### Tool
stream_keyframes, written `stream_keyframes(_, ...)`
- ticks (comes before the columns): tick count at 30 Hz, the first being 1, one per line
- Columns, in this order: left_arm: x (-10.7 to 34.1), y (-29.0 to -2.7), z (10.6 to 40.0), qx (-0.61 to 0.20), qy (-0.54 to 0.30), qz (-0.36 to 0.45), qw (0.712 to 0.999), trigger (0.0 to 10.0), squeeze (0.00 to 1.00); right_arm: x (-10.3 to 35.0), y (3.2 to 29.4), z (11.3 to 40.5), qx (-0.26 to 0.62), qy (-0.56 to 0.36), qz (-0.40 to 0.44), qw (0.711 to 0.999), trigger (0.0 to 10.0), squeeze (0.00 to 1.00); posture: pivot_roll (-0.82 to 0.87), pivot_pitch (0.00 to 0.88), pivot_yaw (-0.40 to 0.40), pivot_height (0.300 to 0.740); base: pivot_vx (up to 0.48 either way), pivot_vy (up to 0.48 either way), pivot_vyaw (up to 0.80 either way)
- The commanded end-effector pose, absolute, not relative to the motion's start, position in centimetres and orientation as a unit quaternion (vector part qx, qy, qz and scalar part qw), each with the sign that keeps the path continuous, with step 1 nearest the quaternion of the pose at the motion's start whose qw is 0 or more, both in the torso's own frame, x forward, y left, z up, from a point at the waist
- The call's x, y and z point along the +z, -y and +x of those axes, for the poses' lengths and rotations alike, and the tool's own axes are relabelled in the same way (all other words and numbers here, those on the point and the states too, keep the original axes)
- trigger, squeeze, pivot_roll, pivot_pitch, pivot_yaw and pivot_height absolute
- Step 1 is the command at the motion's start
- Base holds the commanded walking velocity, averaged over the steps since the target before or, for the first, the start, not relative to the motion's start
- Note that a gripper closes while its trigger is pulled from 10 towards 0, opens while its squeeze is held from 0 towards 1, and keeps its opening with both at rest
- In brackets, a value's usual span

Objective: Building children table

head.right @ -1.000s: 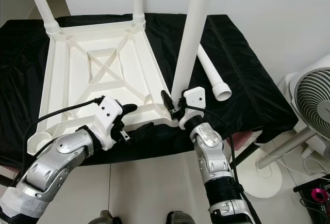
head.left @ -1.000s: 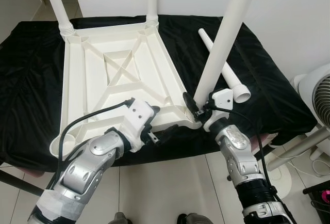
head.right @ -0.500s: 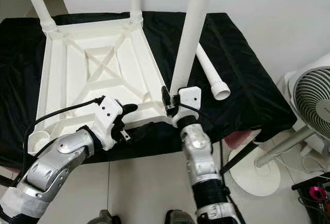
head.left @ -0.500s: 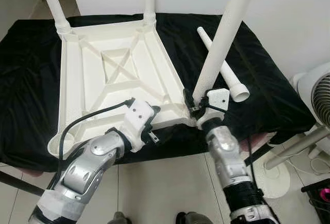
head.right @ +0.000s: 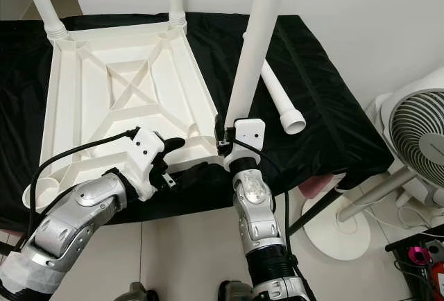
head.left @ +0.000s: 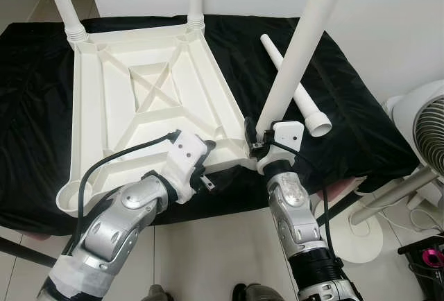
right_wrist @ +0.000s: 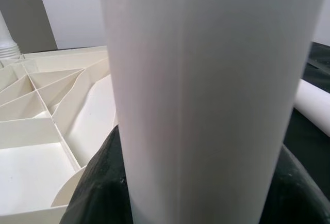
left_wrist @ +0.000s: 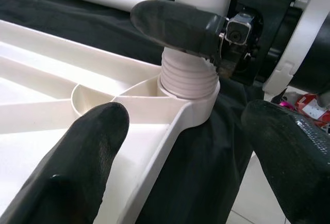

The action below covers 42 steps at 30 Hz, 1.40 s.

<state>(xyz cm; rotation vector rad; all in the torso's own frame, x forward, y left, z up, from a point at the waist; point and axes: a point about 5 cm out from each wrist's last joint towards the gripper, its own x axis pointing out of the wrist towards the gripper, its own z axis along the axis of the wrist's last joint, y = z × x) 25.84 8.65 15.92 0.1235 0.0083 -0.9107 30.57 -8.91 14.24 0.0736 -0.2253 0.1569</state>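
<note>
Tabletop (head.left: pixel 139 100) lies upside down on the black-draped worktop (head.left: pixel 361 121), ribs up, with two legs already standing at its far corners. My right gripper (head.left: pixel 254 136) has its jaws pinching the third leg (head.left: pixel 298 58) just above its threaded end, which sits in the near corner socket (left_wrist: pixel 188 102). My left gripper (left_wrist: pixel 180 152) hovers beside that socket, jaws spread, holding nothing. A loose leg (head.left: pixel 295 89) lies on the cloth beyond my right jaws.

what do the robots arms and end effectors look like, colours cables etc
Both arms are silver metal shells: the left arm has white tape wrapped near its base, the right arm a black ribbed section lower down. Each wrist carries a white housing with a black cable. The left end effector and right end effector have long, rounded black fingers.
</note>
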Motion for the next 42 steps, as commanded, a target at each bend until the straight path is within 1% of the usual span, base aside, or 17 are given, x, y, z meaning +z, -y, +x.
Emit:
stream_keyframes(1, 15.6, -8.4, 25.1, -0.48, -0.017, 0.058, 0.875, 10.0, 0.0, 12.2, 8.6, 30.4, 0.072, 0.059, 0.053, 0.994, 10.0, 0.0, 0.0, 0.092, -0.005, 0.74, 0.0, 0.0, 0.0)
stream_keyframes(5, 15.6, -8.3, 25.0, -0.481, -0.018, 0.057, 0.874, 10.0, 0.0, 12.2, 8.8, 30.4, 0.069, 0.062, 0.054, 0.994, 10.0, 0.04, 0.0, 0.09, -0.005, 0.74, 0.0, 0.0, 0.0)
stream_keyframes(6, 15.5, -8.2, 25.0, -0.482, -0.019, 0.057, 0.874, 10.0, 0.0, 12.3, 9.1, 30.4, 0.071, 0.067, 0.059, 0.994, 10.0, 1.0, 0.0, 0.088, -0.005, 0.74, 0.0, 0.0, 0.0)
stream_keyframes(11, 15.5, -8.2, 24.8, -0.486, -0.021, 0.057, 0.872, 10.0, 0.0, 13.0, 10.8, 30.7, 0.084, 0.091, 0.057, 0.991, 10.0, 1.0, 0.0, 0.08, -0.005, 0.74, 0.0, 0.0, 0.0)
stream_keyframes(12, 15.5, -8.2, 24.7, -0.487, -0.022, 0.057, 0.871, 10.0, 0.0, 13.2, 11.2, 30.8, 0.089, 0.094, 0.057, 0.99, 10.0, 0.15, 0.0, 0.08, -0.005, 0.74, 0.0, 0.0, 0.0)
stream_keyframes(14, 15.5, -8.1, 24.7, -0.488, -0.022, 0.057, 0.871, 10.0, 0.0, 13.4, 11.5, 30.9, 0.104, 0.099, 0.051, 0.988, 10.0, 0.15, 0.0, 0.077, -0.004, 0.74, 0.0, 0.0, 0.0)
stream_keyframes(15, 15.5, -8.0, 24.6, -0.49, -0.023, 0.057, 0.87, 10.0, 0.0, 13.5, 11.8, 30.9, 0.116, 0.102, 0.048, 0.987, 10.0, 0.0, -0.01, 0.074, -0.005, 0.74, 0.0, 0.0, 0.0)
stream_keyframes(27, 15.3, -7.6, 24.4, -0.499, -0.027, 0.058, 0.864, 10.0, 0.0, 14.3, 13.3, 31.4, 0.211, 0.11, 0.006, 0.971, 10.0, 0.0, -0.01, 0.068, -0.002, 0.74, 0.0, 0.0, 0.0)
stream_keyframes(33, 15.3, -7.4, 24.4, -0.502, -0.027, 0.06, 0.862, 10.0, 0.0, 14.8, 14.4, 32.0, 0.286, 0.103, -0.04, 0.952, 10.0, 0.0, -0.01, 0.054, -0.001, 0.74, 0.0, 0.0, 0.0)
stream_keyframes(34, 15.3, -7.4, 24.4, -0.502, -0.027, 0.06, 0.862, 10.0, 0.0, 14.9, 14.7, 32.1, 0.301, 0.098, -0.046, 0.947, 9.5, 0.0, -0.01, 0.055, -0.001, 0.74, 0.0, 0.0, 0.0)
stream_keyframes(35, 15.3, -7.4, 24.4, -0.502, -0.027, 0.06, 0.862, 10.0, 0.0, 14.9, 14.7, 32.1, 0.301, 0.098, -0.046, 0.947, 9.5, 0.0, -0.01, 0.055, -0.001, 0.74, 0.0, 0.0, 0.0)
stream_keyframes(36, 15.3, -7.4, 24.4, -0.502, -0.027, 0.06, 0.862, 10.0, 0.0, 14.9, 14.8, 32.2, 0.308, 0.096, -0.052, 0.945, 6.9, 0.0, -0.01, 0.055, -0.003, 0.74, 0.0, 0.0, 0.0)
stream_keyframes(38, 15.3, -7.4, 24.4, -0.502, -0.027, 0.06, 0.862, 10.0, 0.0, 14.9, 14.8, 32.2, 0.308, 0.096, -0.052, 0.945, 6.9, 0.0, -0.01, 0.055, -0.003, 0.74, 0.0, 0.0, 0.0)
stream_keyframes(39, 15.3, -7.3, 24.4, -0.502, -0.027, 0.06, 0.862, 10.0, 0.0, 15.0, 15.0, 32.3, 0.316, 0.093, -0.059, 0.942, 6.1, 0.0, -0.01, 0.055, -0.003, 0.74, 0.0, 0.0, 0.0)
stream_keyframes(40, 15.3, -7.3, 24.4, -0.502, -0.027, 0.06, 0.862, 10.0, 0.0, 14.9, 15.2, 32.5, 0.322, 0.087, -0.059, 0.941, 4.3, 0.0, -0.01, 0.057, -0.004, 0.74, 0.0, 0.0, 0.0)
stream_keyframes(41, 15.3, -7.3, 24.4, -0.502, -0.027, 0.06, 0.862, 10.0, 0.0, 14.9, 15.2, 32.5, 0.322, 0.087, -0.059, 0.941, 4.3, 0.0, -0.01, 0.057, -0.004, 0.74, 0.0, 0.0, 0.0)
stream_keyframes(42, 15.3, -7.3, 24.4, -0.502, -0.027, 0.06, 0.862, 10.0, 0.0, 14.9, 15.3, 32.6, 0.327, 0.082, -0.062, 0.939, 0.0, 0.0, -0.01, 0.06, -0.007, 0.74, 0.0, 0.0, 0.0)
